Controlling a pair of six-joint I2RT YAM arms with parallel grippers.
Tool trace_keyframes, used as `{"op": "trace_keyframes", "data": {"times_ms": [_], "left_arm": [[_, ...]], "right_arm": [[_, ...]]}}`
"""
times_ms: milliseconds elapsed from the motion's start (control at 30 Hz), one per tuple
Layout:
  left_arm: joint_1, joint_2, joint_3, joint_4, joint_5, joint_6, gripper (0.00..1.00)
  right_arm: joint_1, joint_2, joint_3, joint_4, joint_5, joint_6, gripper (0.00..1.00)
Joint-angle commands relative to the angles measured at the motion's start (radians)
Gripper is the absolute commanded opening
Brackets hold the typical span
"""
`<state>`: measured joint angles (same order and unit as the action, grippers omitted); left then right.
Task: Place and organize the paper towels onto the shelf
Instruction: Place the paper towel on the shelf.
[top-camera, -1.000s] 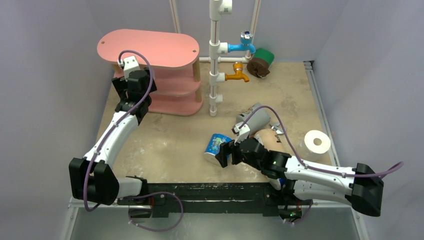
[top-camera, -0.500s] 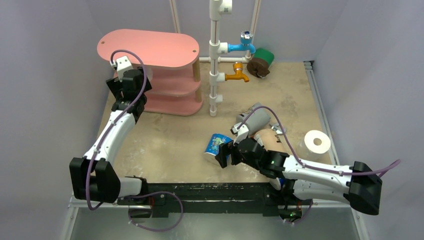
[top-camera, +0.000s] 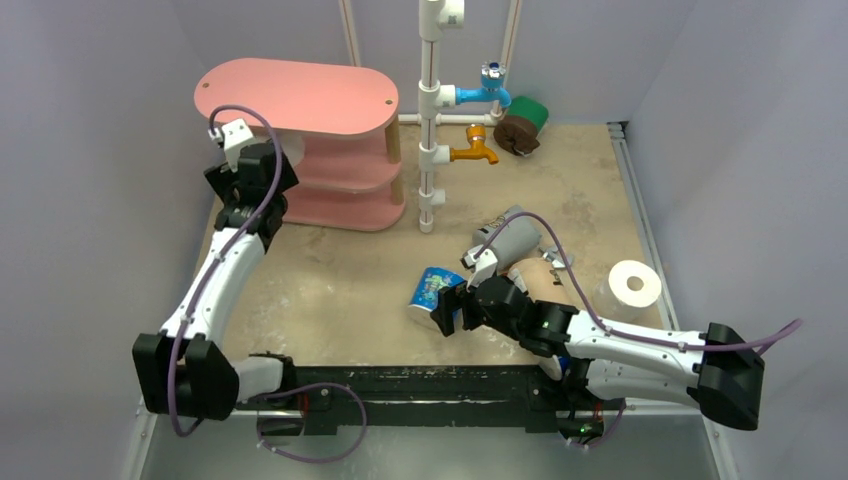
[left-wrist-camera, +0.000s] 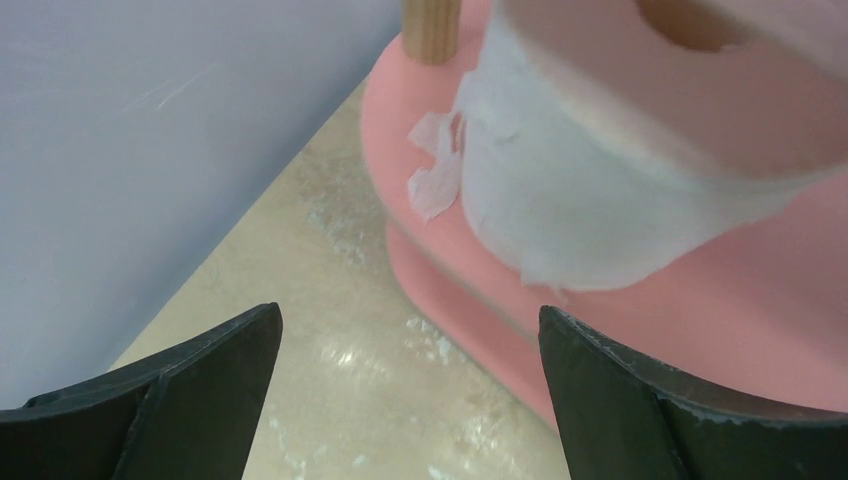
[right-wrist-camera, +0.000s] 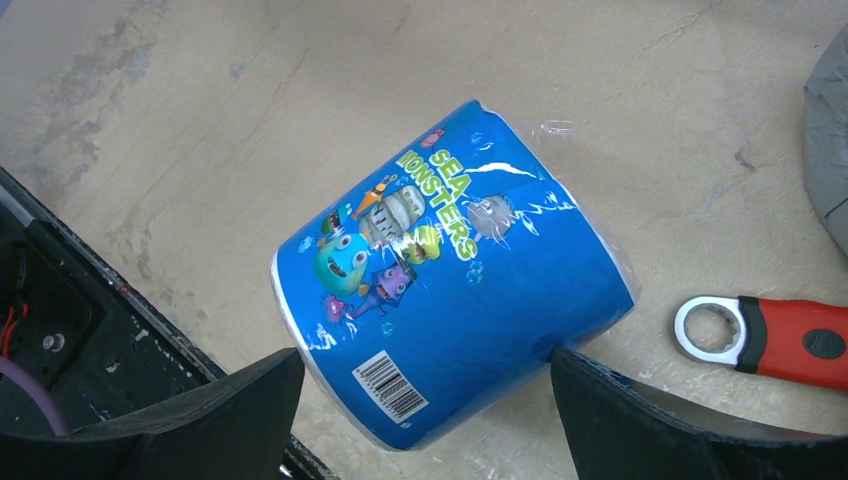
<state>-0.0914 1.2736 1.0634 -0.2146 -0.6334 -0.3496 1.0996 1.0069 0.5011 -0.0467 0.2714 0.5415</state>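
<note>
The pink shelf (top-camera: 300, 95) stands at the back left. A bare white roll (left-wrist-camera: 620, 150) stands on one of its tiers (left-wrist-camera: 700, 290), loose sheet at its side. My left gripper (top-camera: 268, 155) is open and empty by the shelf's left end, a little short of that roll (left-wrist-camera: 410, 315). A blue printed roll (top-camera: 432, 292) lies on its side on the table. My right gripper (top-camera: 450, 308) is open and is held just short of it (right-wrist-camera: 425, 355); the right fingertip (right-wrist-camera: 600, 390) is close to the blue wrapper (right-wrist-camera: 450, 280).
A grey roll (top-camera: 512, 232), a tan roll (top-camera: 535, 275) and a bare white roll (top-camera: 634, 284) lie near my right arm. Green (top-camera: 530, 110) and brown (top-camera: 512, 135) rolls sit at the back right. A white pipe frame (top-camera: 430, 120) stands beside the shelf. A red-handled wrench (right-wrist-camera: 770, 335) lies right of the blue roll.
My left gripper has drawn back leftward from the shelf's end, open and empty. The right arm has barely moved.
</note>
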Motion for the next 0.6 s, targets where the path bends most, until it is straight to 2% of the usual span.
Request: {"op": "trace_keyframes", "data": {"times_ms": [0, 133, 267, 367, 567], "left_arm": [[-0.011, -0.189, 0.039, -0.225, -0.050, -0.142, 1.00], [-0.046, -0.411, -0.064, -0.268, 0.008, -0.159, 1.00], [-0.051, -0.590, -0.127, -0.333, 0.188, -0.183, 1.00], [-0.083, -0.645, -0.139, -0.438, 0.274, -0.199, 1.00], [-0.276, -0.677, -0.219, -0.571, 0.247, -0.262, 1.00]], "right_arm": [[0.002, -0.020, 0.044, 0.006, 0.031, -0.008, 0.94], [0.002, -0.027, 0.051, 0.001, 0.032, -0.003, 0.94], [0.002, -0.049, 0.064, -0.020, 0.070, 0.003, 0.94], [0.002, -0.084, 0.077, -0.043, 0.107, 0.018, 0.94], [0.001, -0.135, 0.100, -0.122, 0.202, 0.075, 0.95]]}}
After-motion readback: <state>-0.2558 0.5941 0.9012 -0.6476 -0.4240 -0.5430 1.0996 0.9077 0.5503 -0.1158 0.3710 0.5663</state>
